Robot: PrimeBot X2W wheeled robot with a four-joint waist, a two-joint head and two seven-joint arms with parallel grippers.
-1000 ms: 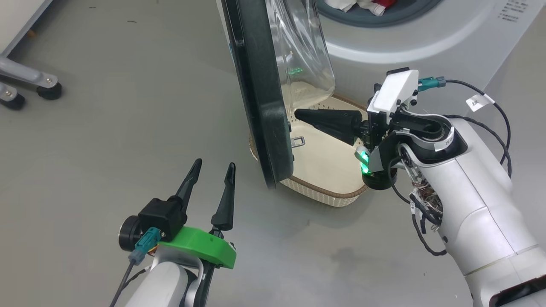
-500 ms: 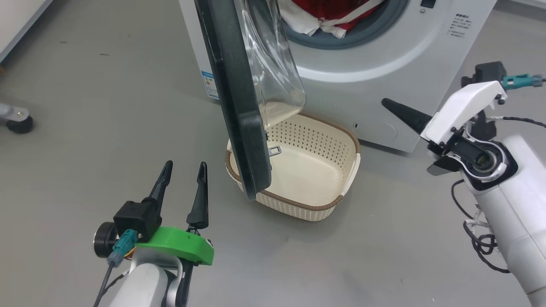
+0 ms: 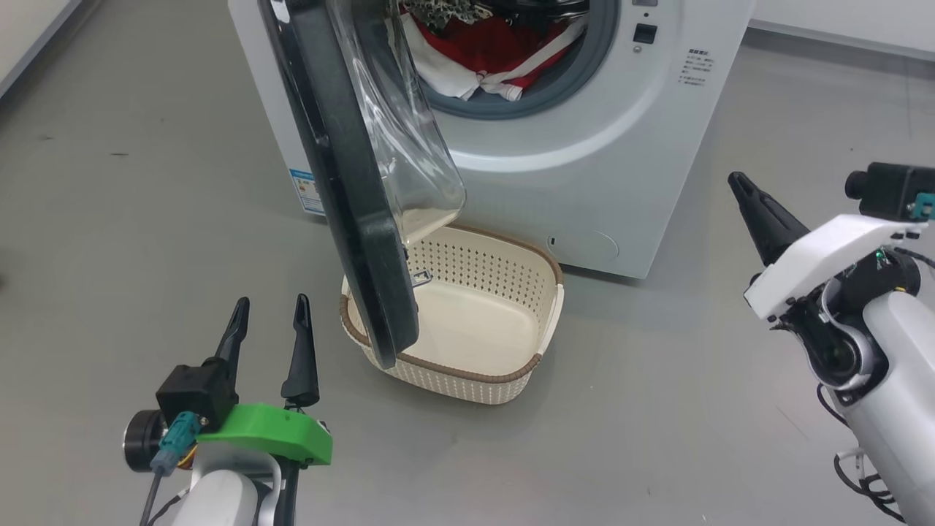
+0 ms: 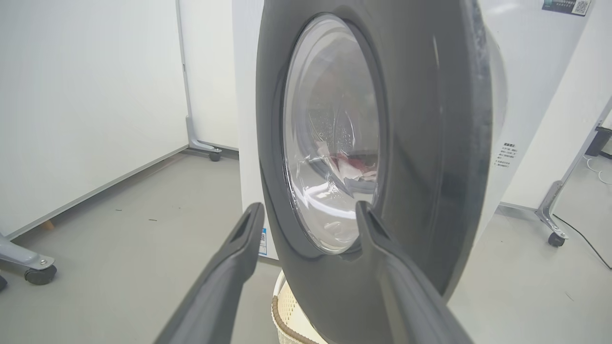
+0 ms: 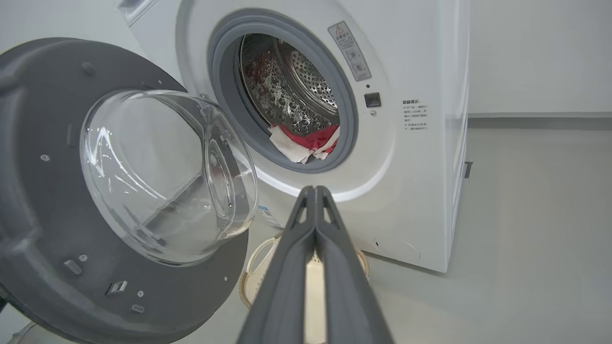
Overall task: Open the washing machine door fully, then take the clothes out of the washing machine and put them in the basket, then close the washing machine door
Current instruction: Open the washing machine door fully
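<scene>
The white washing machine stands ahead with its black-rimmed door swung out to the left, over the cream basket on the floor. Red and white clothes lie in the drum mouth. My left gripper is open, low left of the door's lower edge, with nothing between its fingers. Off to the right of the machine, my right gripper is shut and empty, pointing toward the drum.
Grey floor spreads on all sides. In the left wrist view, white panels on castor feet stand to the left and a wheeled frame leg with a cable stands to the right.
The head camera has tilted up, showing more of the drum and clothes. My right gripper has pulled back from the door's inner side over the basket to the far right. The left stays open.
</scene>
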